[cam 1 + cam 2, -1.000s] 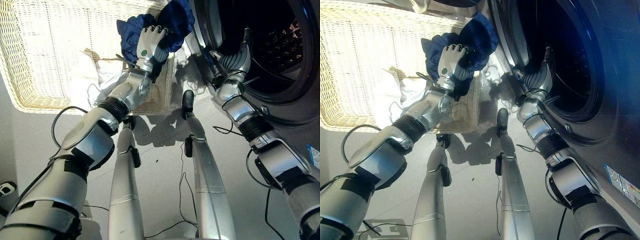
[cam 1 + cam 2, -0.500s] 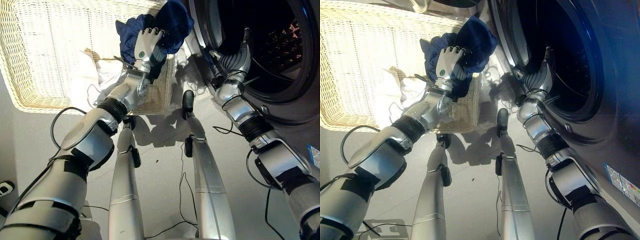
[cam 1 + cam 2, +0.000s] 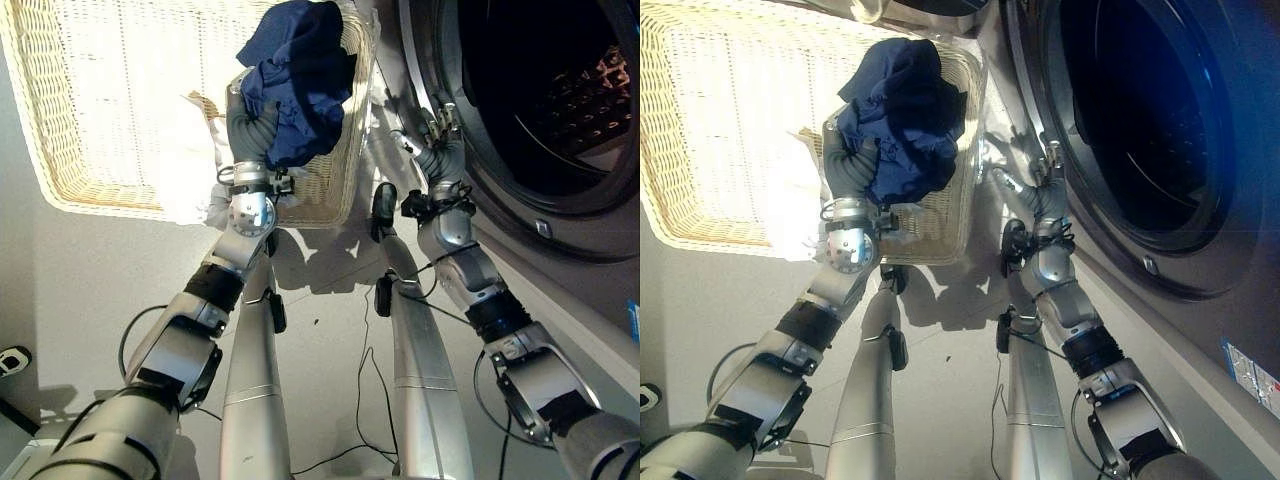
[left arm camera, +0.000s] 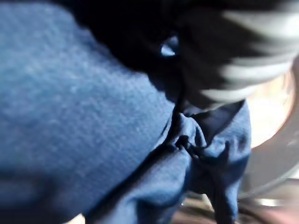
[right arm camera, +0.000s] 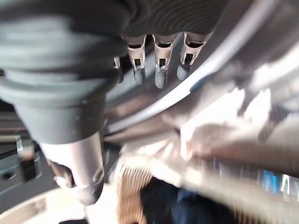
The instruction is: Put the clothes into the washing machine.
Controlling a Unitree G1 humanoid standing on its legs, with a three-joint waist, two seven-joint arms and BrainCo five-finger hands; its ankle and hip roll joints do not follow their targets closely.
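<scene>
Navy blue garment (image 3: 295, 80), cream wicker basket (image 3: 90, 150), white cloth (image 3: 190, 160).

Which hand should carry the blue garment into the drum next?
Right, after the left hand passes it over. The left hand already has the blue garment bunched on it above the basket. The right hand, fingers straight, holds nothing beside the washing machine opening.

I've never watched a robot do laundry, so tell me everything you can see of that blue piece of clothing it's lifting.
The blue garment is dark navy, soft and knit-looking, bunched into a crumpled bundle with deep folds. It is lifted clear above the right end of the wicker basket, with loose cloth hanging down. The left hand holds it from below, mostly covered by the draped fabric; the left wrist view shows cloth gathered in the grip. The washing machine's open drum is just to its right, and the garment is not yet inside.
</scene>
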